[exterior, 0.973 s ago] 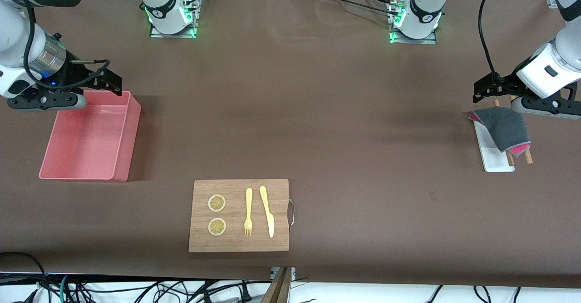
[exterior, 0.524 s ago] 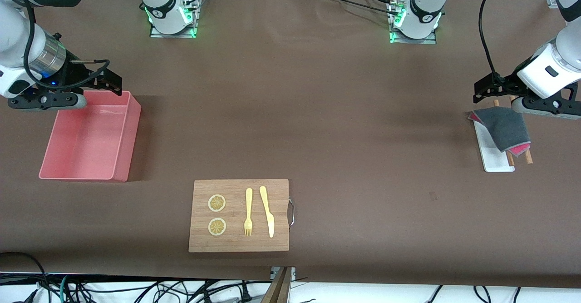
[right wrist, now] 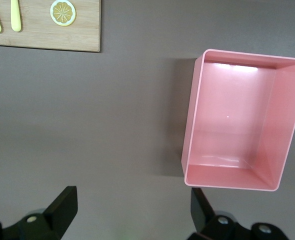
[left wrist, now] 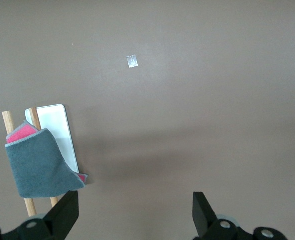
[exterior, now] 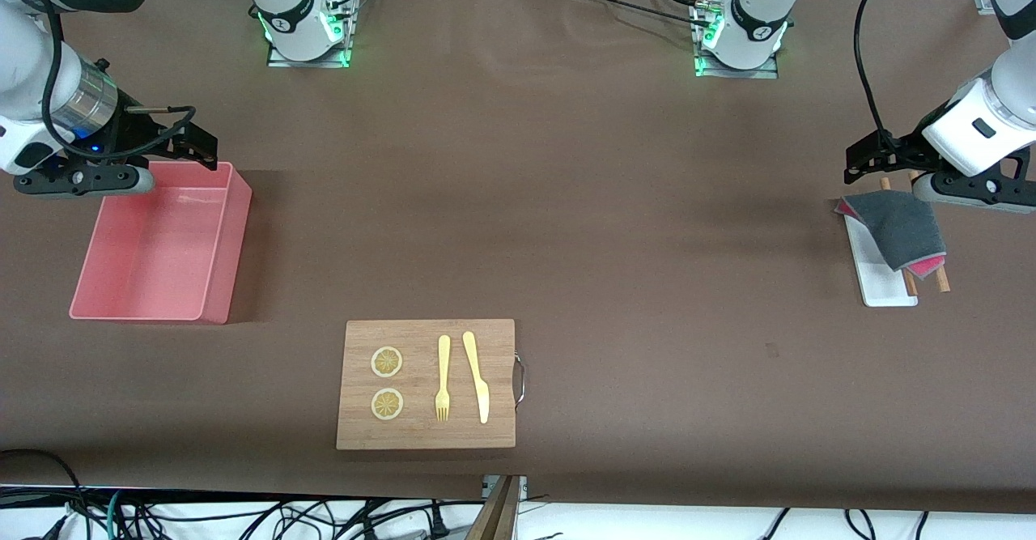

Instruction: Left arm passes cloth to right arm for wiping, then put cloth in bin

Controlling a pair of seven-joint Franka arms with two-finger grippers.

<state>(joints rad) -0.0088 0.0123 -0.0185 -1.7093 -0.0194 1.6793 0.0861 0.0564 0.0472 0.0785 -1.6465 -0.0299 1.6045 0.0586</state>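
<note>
The soft dark grey cloth (exterior: pixel 897 231) hangs untouched over the wooden rods of a small white rack (exterior: pixel 882 285) at the left arm's end of the tabletop. Left pincer (exterior: pixel 870 159) hovers over it, fingers apart; next, descend and grip. Right pincer (exterior: pixel 194 145) waits, fingers apart, over the pink plastic bin (exterior: pixel 217 291).

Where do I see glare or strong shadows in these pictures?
Right wrist view: bright glare on the inner wall of the bin, and a dark shadow beside its outer wall. Left wrist view: a soft broad shadow on the table beside the cloth. Front view: even light, with green glow at both arm bases.
</note>
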